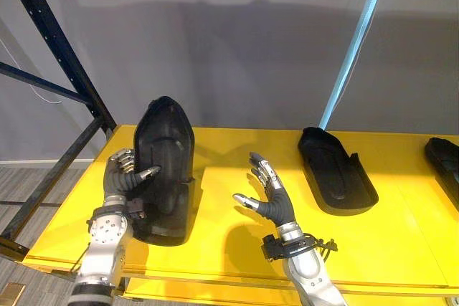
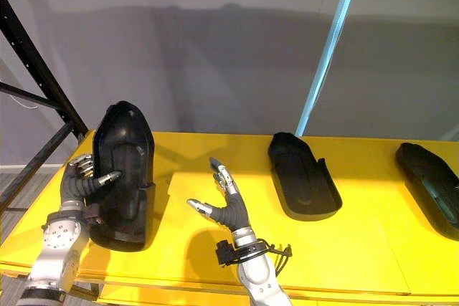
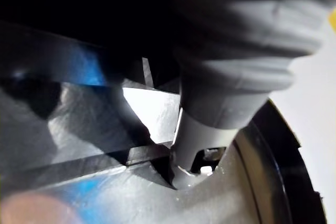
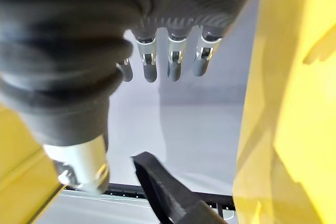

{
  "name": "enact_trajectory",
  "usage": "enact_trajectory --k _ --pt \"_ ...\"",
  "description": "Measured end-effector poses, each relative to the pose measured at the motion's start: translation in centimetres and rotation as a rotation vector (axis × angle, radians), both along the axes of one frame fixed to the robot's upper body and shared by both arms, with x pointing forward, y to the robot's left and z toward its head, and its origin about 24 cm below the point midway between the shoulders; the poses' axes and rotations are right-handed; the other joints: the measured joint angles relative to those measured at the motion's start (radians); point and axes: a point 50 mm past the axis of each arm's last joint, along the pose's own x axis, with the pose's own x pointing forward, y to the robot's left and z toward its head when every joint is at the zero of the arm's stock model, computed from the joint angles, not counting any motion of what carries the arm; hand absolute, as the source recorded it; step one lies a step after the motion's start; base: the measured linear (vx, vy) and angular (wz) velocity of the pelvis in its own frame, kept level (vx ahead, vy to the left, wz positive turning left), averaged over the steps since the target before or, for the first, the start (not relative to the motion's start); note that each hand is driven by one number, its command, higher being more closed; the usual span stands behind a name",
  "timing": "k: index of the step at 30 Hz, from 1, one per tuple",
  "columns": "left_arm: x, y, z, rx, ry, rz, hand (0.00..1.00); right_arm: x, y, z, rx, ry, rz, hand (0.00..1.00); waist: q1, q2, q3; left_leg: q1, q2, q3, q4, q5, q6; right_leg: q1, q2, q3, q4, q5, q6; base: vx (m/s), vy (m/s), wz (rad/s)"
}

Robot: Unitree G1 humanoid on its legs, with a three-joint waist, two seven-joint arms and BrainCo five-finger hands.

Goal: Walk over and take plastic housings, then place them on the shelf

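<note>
- Black plastic housing (image 1: 166, 141) at the left end of the yellow shelf (image 1: 387, 241), tipped up, lower end resting on the shelf.
- Left robot hand (image 1: 123, 171) grips its left edge, fingers curled, thumb on its face.
- Right robot hand (image 1: 271, 200) above mid-shelf, fingers spread wide, holding nothing.
- Second housing (image 1: 336, 173) lies flat right of mid-shelf; third housing (image 1: 445, 163) at the shelf's right end.

On the shelf board (image 1: 215, 256), the left housing (image 1: 165, 170) stands tilted up, the left hand (image 1: 118, 177) on its left edge; the middle housing (image 1: 336, 173) lies well to its right, the right housing (image 1: 445, 166) at the far right edge; the right hand (image 1: 272, 202) hangs between the first two
</note>
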Motion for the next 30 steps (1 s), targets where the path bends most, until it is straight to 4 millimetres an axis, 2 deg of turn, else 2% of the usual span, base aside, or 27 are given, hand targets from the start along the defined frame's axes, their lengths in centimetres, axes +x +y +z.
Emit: enact_trajectory --k 6,8,10,14,17,22,27,30 --pt "1.3 3.4 0.7 0.083 0.089 0.110 1.00 -0.3 -0.8 -0.1 0.028 0.018 -0.009 0.00 -0.010 0.000 0.000 -0.011 0.010 0.023 0.000 0.011 -0.001 -0.025 0.011 0.026 -0.006 0.014 -0.008 -0.04 -0.002 -0.11" --pt "1.7 4.2 0.8 0.085 0.116 0.131 1.00 -0.8 -1.3 0.8 0.063 -0.010 -0.019 0.00 -0.008 0.001 0.000 -0.022 0.013 0.029 0.000 0.012 -0.001 -0.040 0.013 0.044 -0.007 0.016 -0.007 -0.05 0.006 -0.12" --pt "2.4 5.8 0.4 0.058 0.188 0.203 1.00 -1.2 -1.9 2.2 0.089 -0.070 -0.028 0.00 -0.010 0.000 0.001 -0.041 0.021 0.036 0.000 0.017 -0.006 -0.058 0.022 0.052 -0.018 0.031 -0.013 -0.05 -0.007 -0.13" --pt "3.0 7.2 0.4 0.051 0.267 0.265 1.00 -1.8 -3.1 3.8 0.158 -0.136 -0.067 0.00 -0.012 -0.002 0.006 -0.071 0.030 0.054 0.001 0.027 -0.007 -0.088 0.033 0.073 -0.031 0.050 -0.018 -0.04 -0.010 -0.14" --pt "3.5 8.2 2.1 0.039 0.248 0.321 1.00 -2.3 -3.6 4.8 0.210 -0.176 -0.082 0.00 -0.032 -0.013 0.043 -0.103 0.041 0.056 0.001 0.041 -0.005 -0.124 0.044 0.079 -0.031 0.064 -0.026 -0.08 -0.017 -0.09" --pt "4.7 8.1 4.9 -0.026 0.162 0.352 1.00 -2.8 -3.8 5.1 0.240 -0.183 -0.095 0.00 -0.040 -0.039 0.100 -0.148 0.056 0.079 0.001 0.057 -0.006 -0.187 0.058 0.106 -0.029 0.086 -0.030 -0.11 -0.011 -0.15" --pt "5.9 7.7 10.5 0.026 0.034 0.354 1.00 -2.9 -3.8 4.9 0.257 -0.170 -0.111 0.00 -0.041 -0.046 0.179 -0.194 0.057 0.080 0.001 0.069 0.000 -0.245 0.058 0.111 -0.003 0.088 -0.030 -0.07 0.009 -0.01" --pt "5.9 7.9 12.7 0.051 -0.010 0.364 1.00 -2.9 -3.7 5.0 0.271 -0.173 -0.114 0.00 -0.044 -0.053 0.206 -0.209 0.056 0.084 0.001 0.072 0.001 -0.266 0.058 0.117 0.004 0.088 -0.030 -0.01 0.011 -0.02"
